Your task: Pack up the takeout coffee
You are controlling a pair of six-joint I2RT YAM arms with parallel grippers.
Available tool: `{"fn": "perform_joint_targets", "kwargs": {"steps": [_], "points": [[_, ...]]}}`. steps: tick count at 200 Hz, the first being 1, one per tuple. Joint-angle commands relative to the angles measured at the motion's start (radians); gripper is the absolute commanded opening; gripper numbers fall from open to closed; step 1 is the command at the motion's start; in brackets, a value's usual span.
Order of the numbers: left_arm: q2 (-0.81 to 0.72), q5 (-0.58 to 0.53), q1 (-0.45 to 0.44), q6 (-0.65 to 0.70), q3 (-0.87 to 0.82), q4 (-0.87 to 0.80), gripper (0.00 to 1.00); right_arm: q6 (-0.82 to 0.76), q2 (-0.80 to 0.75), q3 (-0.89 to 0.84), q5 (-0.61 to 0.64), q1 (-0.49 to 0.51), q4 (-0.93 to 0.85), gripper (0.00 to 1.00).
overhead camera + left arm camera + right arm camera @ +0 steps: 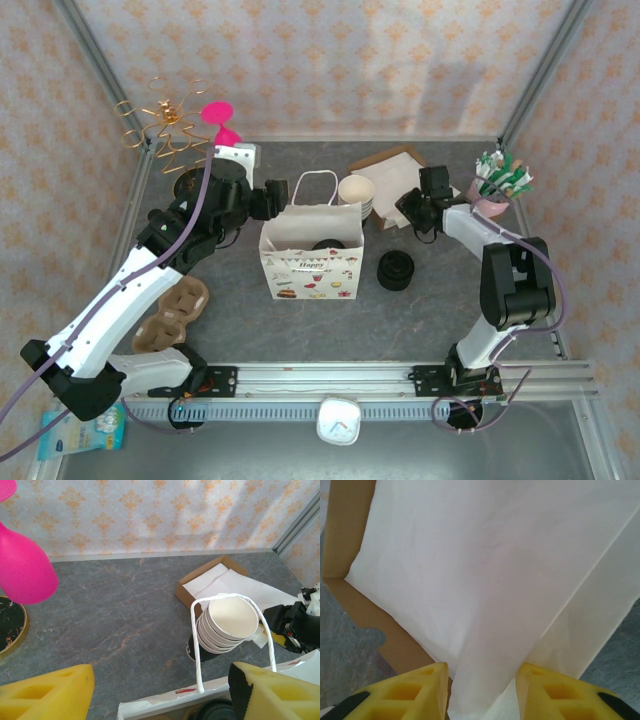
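Observation:
The takeout coffee's black lid (328,244) shows inside the white printed paper bag (310,268); the lid (220,712) also peeks over the bag's torn rim (165,702). My left gripper (278,197) hovers at the bag's back left corner, open, its yellow fingers (45,695) wide apart either side of the rim, near the rope handle (197,645). My right gripper (408,212) is low over the white napkins (495,580) in the cardboard tray (350,540). It is open, with a raised fold of napkin between its fingers (420,692).
A stack of lidless cream cups (357,190) stands behind the bag. A loose stack of black lids (395,270) sits to the bag's right. A brown cup carrier (175,310) lies left front. A pink holder of packets (498,190) stands far right; a gold wire stand (165,125) at the back left.

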Motion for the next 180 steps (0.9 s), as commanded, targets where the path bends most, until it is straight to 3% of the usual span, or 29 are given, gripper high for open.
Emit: {"fn": "perform_joint_targets", "kwargs": {"steps": [1,149,180], "points": [[0.001,-0.028,0.009,0.011,0.01,0.011,0.73,-0.01,-0.018,0.03,0.02,-0.007,-0.01,0.39],[0.01,-0.03,0.01,0.001,0.009,0.011,0.74,-0.028,0.065,0.078,0.01,-0.008,-0.01,0.25],[0.01,-0.028,0.012,0.0,0.013,0.01,0.74,-0.033,0.082,0.094,0.007,-0.01,-0.02,0.18]]}}
